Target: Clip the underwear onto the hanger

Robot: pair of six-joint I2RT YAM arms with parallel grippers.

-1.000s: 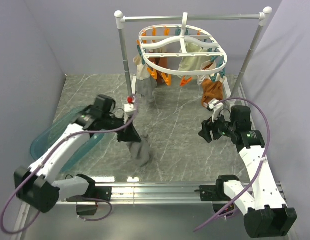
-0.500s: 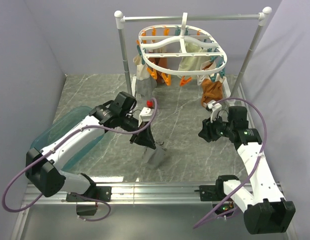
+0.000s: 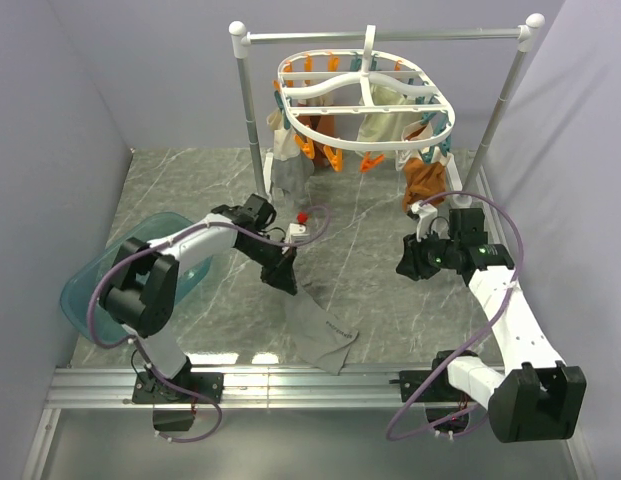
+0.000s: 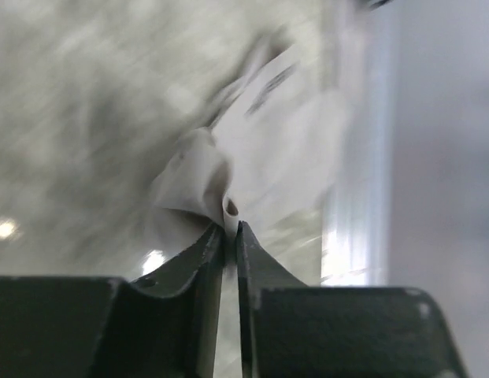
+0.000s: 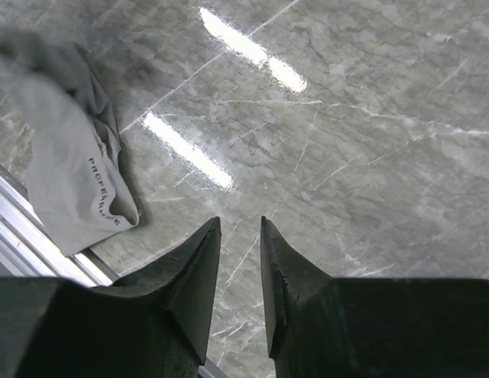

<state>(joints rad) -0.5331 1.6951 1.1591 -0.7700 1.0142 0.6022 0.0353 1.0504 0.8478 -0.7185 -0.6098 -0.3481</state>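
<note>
Over the middle of the table, your left gripper (image 3: 287, 281) pinches the underwear (image 3: 321, 327) (teal bin (image 3: 90, 292) to its left). Your right gripper (image 3: 405, 268) has fingers narrowly apart, empty, near the hanger (image 3: 365, 95) and its brown garment (image 3: 423, 181). Marble table (image 3: 365, 235) lies between the arms.

White-shelled left arm (image 3: 195, 237) and right arm (image 3: 510, 315), black joints, looping purple cables (image 3: 502, 212), black wedge-fingered left hand (image 4: 230, 228) and right hand (image 5: 238, 224)
</note>
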